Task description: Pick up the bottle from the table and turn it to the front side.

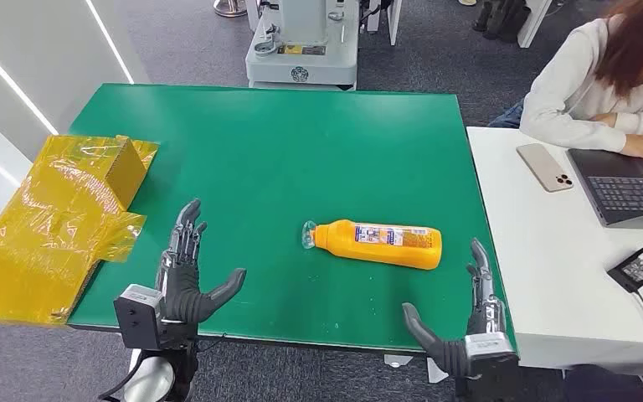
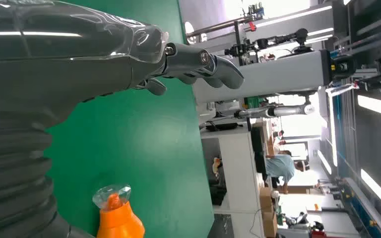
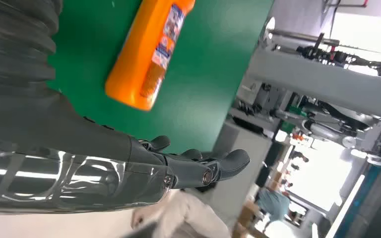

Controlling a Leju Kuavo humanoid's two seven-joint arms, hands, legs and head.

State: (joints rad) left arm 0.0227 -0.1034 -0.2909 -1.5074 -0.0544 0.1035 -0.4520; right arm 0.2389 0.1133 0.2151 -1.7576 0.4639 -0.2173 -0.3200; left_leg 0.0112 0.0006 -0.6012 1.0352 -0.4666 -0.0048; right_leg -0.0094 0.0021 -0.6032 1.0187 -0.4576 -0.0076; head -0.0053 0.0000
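An orange bottle (image 1: 378, 243) with a clear cap and a printed label lies on its side in the middle of the green table (image 1: 285, 151), cap pointing left. Its cap end (image 2: 113, 208) appears in the left wrist view and its base half (image 3: 149, 54) in the right wrist view. My left hand (image 1: 186, 272) hovers at the table's front left, fingers spread, holding nothing. My right hand (image 1: 465, 322) hovers at the front right, just in front of the bottle's base, fingers spread and empty.
Yellow packaging with a small box (image 1: 59, 218) lies over the table's left edge. On the white desk (image 1: 544, 276) to the right are a phone (image 1: 544, 166), a laptop (image 1: 628, 188) and a charger (image 1: 638, 268); a person (image 1: 603, 75) sits there. A machine base (image 1: 303, 42) stands behind.
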